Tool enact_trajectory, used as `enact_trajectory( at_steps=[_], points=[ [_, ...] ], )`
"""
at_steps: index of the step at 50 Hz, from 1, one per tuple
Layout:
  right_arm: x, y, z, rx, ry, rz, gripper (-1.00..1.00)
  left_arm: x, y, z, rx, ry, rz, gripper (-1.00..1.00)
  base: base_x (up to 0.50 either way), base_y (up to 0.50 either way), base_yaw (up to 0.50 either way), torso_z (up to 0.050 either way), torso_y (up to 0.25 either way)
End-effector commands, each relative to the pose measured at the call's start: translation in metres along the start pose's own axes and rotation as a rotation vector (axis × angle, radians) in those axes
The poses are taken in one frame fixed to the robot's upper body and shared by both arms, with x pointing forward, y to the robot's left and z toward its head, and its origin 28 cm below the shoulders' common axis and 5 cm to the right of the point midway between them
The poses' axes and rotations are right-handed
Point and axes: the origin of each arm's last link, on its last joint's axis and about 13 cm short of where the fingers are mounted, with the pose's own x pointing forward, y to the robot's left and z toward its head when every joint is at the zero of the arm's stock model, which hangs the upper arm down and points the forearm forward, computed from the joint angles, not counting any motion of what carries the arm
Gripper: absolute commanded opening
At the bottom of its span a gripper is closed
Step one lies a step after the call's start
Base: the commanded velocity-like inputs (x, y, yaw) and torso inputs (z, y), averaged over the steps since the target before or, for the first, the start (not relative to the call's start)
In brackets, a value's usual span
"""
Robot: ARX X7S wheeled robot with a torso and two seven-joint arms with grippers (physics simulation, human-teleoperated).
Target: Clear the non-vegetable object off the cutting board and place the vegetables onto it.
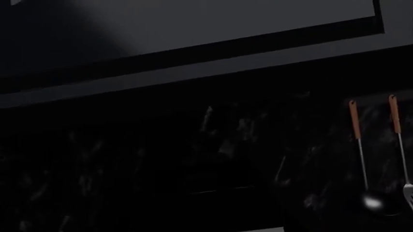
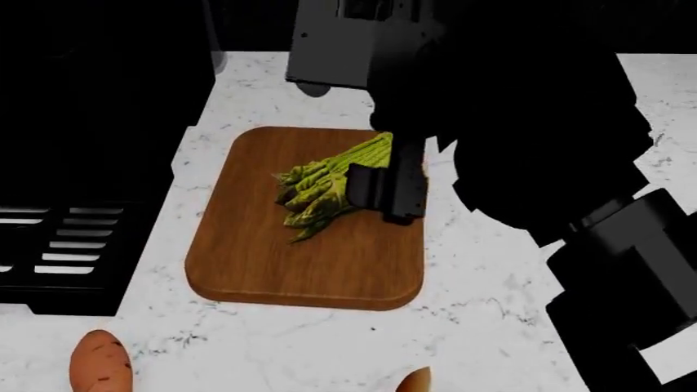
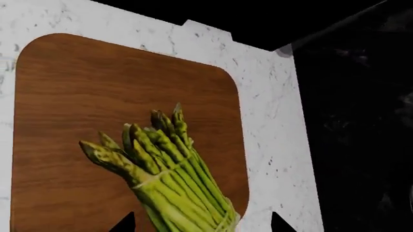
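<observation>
The asparagus bundle (image 2: 318, 193) (image 3: 169, 169) lies on the reddish-brown cutting board (image 2: 256, 253) (image 3: 65, 92) with its tips toward the board's middle. My right gripper (image 2: 388, 194) (image 3: 201, 225) is open over the bundle's banded stem end, one dark fingertip on each side and not touching it. An orange-brown sweet potato (image 2: 100, 364) lies on the counter near the front left. A tan mushroom (image 2: 415, 382) shows at the bottom edge. My left gripper does not show in any view.
A black stove with grates (image 2: 55, 245) borders the white marble counter (image 2: 490, 294) on the left. In the left wrist view, a ladle (image 1: 361, 150) and a spatula (image 1: 401, 145) hang on a dark wall. My right arm (image 2: 523, 122) covers the board's far right.
</observation>
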Motion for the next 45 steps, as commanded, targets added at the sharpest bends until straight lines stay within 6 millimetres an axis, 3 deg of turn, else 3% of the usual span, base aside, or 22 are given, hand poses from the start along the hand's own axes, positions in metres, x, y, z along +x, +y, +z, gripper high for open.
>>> enact_trajectory(
  at_steps=[1, 11, 31, 45],
  points=[
    [0.002, -0.013, 0.013, -0.151, 0.118, 0.062, 1.00, -0.003, 0.002, 0.004, 0.001, -0.009, 0.009, 1.00, 0.00, 0.00, 0.00, 0.000, 0.000],
    [0.017, -0.026, 0.015, -0.245, 0.157, 0.074, 1.00, -0.005, 0.005, 0.007, 0.010, -0.017, 0.022, 1.00, 0.00, 0.00, 0.00, 0.000, 0.000],
    [0.039, -0.012, 0.008, -0.211, 0.156, 0.166, 1.00, -0.007, 0.010, 0.012, 0.012, -0.030, 0.034, 1.00, 0.00, 0.00, 0.00, 0.000, 0.000],
    [0.052, -0.003, 0.000, -0.363, 0.200, 0.039, 1.00, -0.009, 0.009, 0.013, 0.024, -0.028, 0.040, 1.00, 0.00, 0.00, 0.00, 0.000, 0.000]
  ],
)
